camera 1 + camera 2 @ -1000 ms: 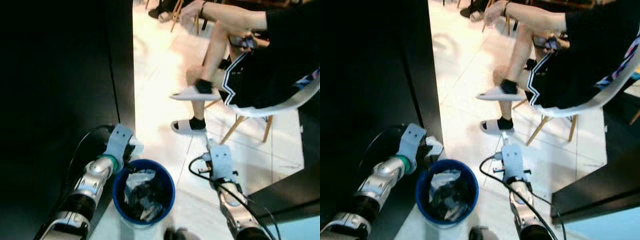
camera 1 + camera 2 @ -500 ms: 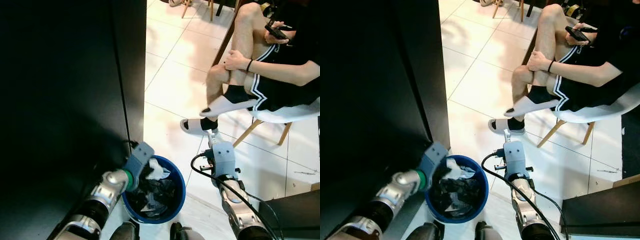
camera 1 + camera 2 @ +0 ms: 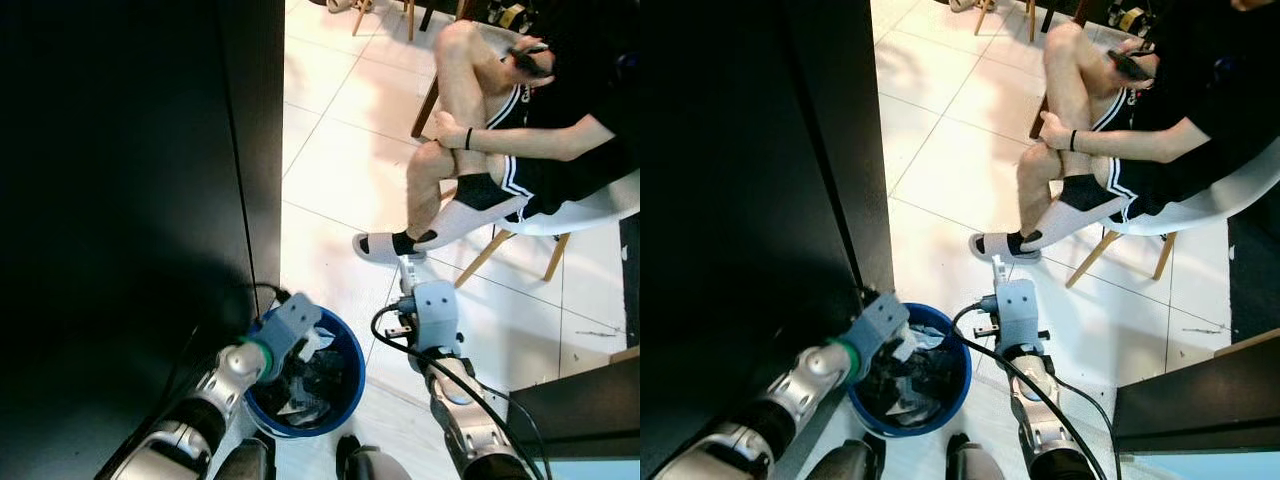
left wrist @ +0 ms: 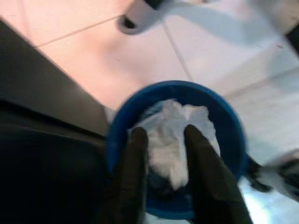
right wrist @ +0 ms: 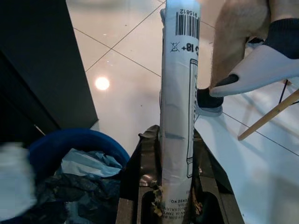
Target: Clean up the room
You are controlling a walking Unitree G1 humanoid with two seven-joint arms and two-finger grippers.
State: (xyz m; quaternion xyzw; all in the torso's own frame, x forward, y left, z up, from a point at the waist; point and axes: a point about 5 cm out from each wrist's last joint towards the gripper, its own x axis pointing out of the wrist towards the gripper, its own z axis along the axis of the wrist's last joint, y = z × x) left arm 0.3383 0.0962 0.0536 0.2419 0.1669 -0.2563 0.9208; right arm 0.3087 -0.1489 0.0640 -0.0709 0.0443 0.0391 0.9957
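Hovering over the blue bin [image 3: 345,372], the left gripper [image 4: 161,140] has its two black fingers spread around a crumpled white paper [image 4: 174,140] that it holds above the dark rubbish inside; the gap between them is plainly wide. The bin stands on the pale tiled floor [image 3: 330,170] just beside a black cabinet [image 3: 120,200]. The right gripper [image 5: 175,154] is closed on a white tube [image 5: 180,93] printed with a barcode, held nearly level, pointing forward from its fingers, beside the bin on the robot's right. A seated person [image 3: 520,130] with a foot in a white slipper [image 3: 385,247] is near, on a chair beyond the right arm. The paper looks light, soft and easily crushed, so it needs only a loose pinch anywhere on its bulk. The tube appears stiff, smooth and possibly slippery; a hold at mid-length, rather than near one end as now, seems the steadiest before tipping it into the bin.
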